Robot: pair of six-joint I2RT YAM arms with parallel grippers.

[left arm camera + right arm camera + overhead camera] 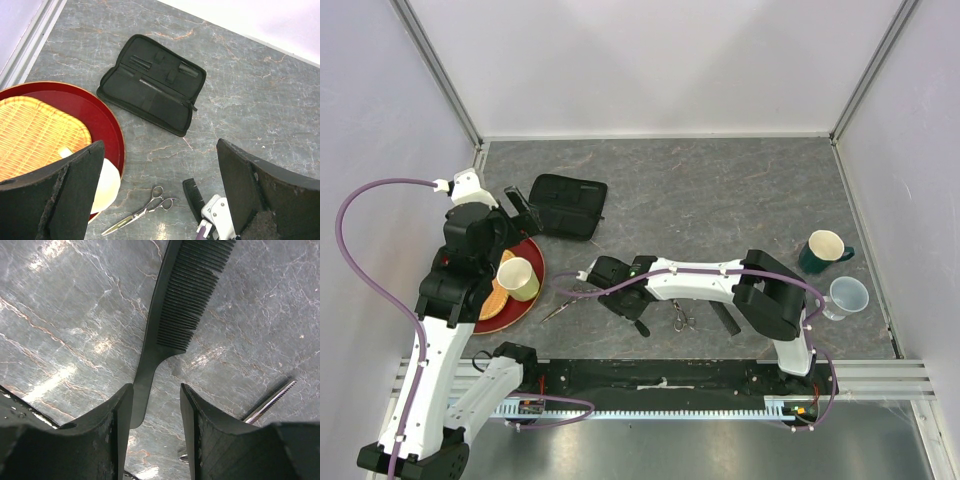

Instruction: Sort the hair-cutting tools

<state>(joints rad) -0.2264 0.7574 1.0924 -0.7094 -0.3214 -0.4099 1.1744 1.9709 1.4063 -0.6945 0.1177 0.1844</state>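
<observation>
A black comb (185,305) with a tapered handle lies flat on the grey table. Its handle runs down between my right gripper's (156,387) fingers, close to the left finger (117,415). The jaws stand apart with a gap on the comb's right side. My right gripper (590,272) is stretched out to the left. One pair of silver scissors (140,212) lies just beside this comb (194,196), near the tray. A second pair of scissors (682,318) and a straight black comb (725,316) lie under the right arm. My left gripper (160,150) hangs wide open and empty above the tray's edge.
A red round tray (528,300) holds a bamboo mat (35,130) and a pale yellow cup (518,278). An open black zip case (152,82) lies behind it. A green mug (825,250) and a clear plastic cup (848,296) stand at the right.
</observation>
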